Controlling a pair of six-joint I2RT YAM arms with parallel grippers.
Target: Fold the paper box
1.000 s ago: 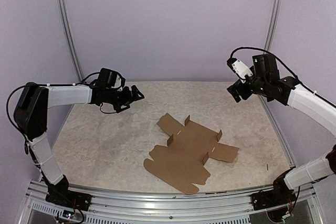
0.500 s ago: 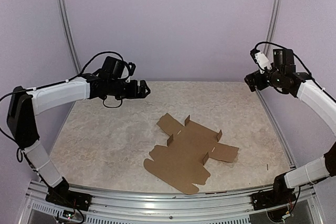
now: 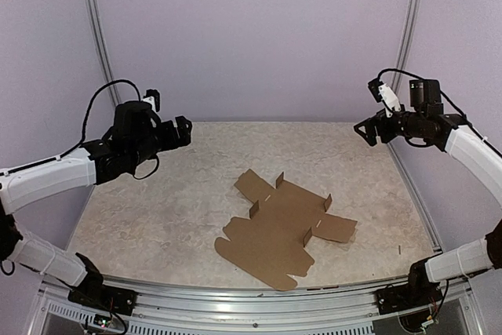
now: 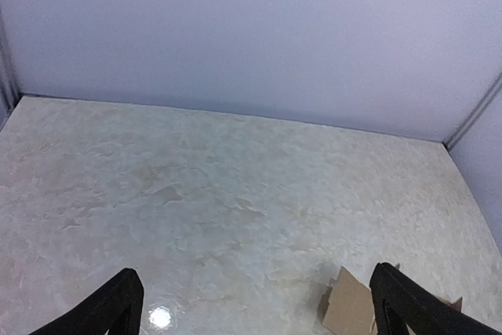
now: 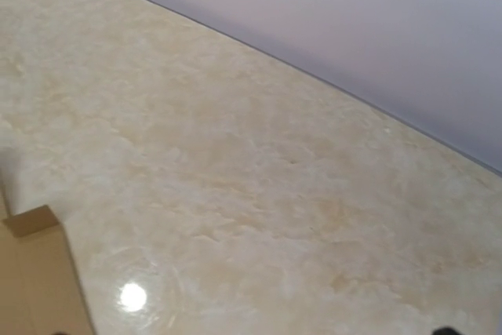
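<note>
The paper box (image 3: 284,229) lies as a flat brown cardboard sheet on the middle of the table, with several small flaps standing up from it. My left gripper (image 3: 182,129) hovers high over the far left of the table, well apart from the sheet, open and empty. The left wrist view shows its two dark fingertips (image 4: 118,304) wide apart, with a corner of the paper box (image 4: 349,311) low between them. My right gripper (image 3: 365,129) hangs high at the far right, open and holding nothing. In the right wrist view one corner of the paper box (image 5: 35,272) shows at lower left.
The marbled table (image 3: 157,209) is closed in by pale lilac walls at the back and sides, with metal posts (image 3: 100,45) in the back corners. An aluminium rail (image 3: 235,300) runs along the near edge between the two arm bases.
The left arm has swung out and pulled back left, its gripper now further from the sheet. The right gripper shifted a little toward the right wall and turned slightly. The sheet has not moved.
</note>
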